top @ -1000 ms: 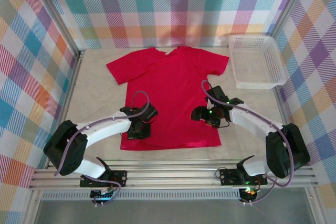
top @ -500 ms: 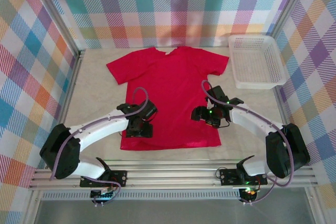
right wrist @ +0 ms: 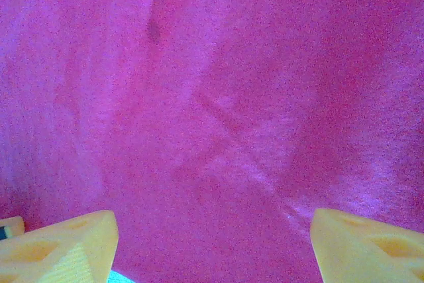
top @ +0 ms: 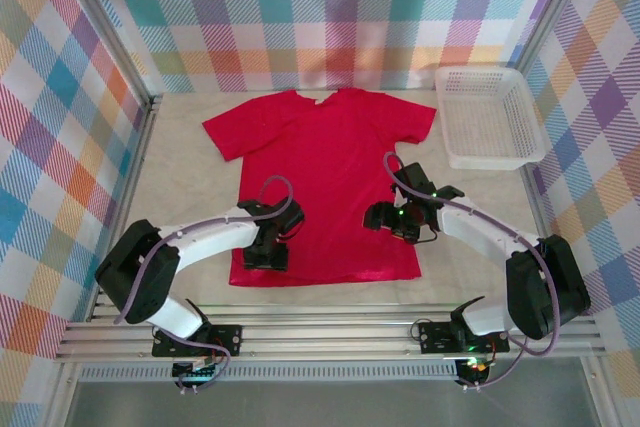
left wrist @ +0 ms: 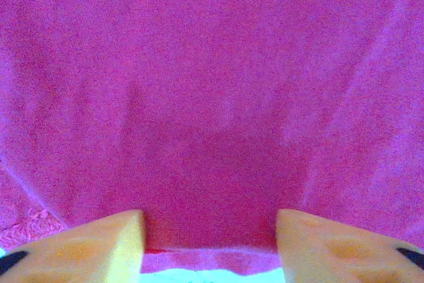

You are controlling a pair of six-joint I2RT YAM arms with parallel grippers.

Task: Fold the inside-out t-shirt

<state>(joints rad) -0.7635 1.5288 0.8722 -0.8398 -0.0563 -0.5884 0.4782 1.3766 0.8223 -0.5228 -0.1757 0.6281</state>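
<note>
Red t-shirt (top: pixel 325 162): flat on table (top: pixel 180 177), collar at 12 o'clock, hem at 6; L gripper (top: pixel 268 250) fingers apart over hem approx 7, R gripper (top: pixel 392 219) spread wide approx 4, both empty; rec. bringing both onto hem corners, pinching level w/ full bite.

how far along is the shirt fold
Done: the red t-shirt lies spread flat on the table, sleeves out, no fold made. In hand: the left claw and right claw sit low over its lower part, jaws apart, nothing lifted. Left: every fold.
</note>
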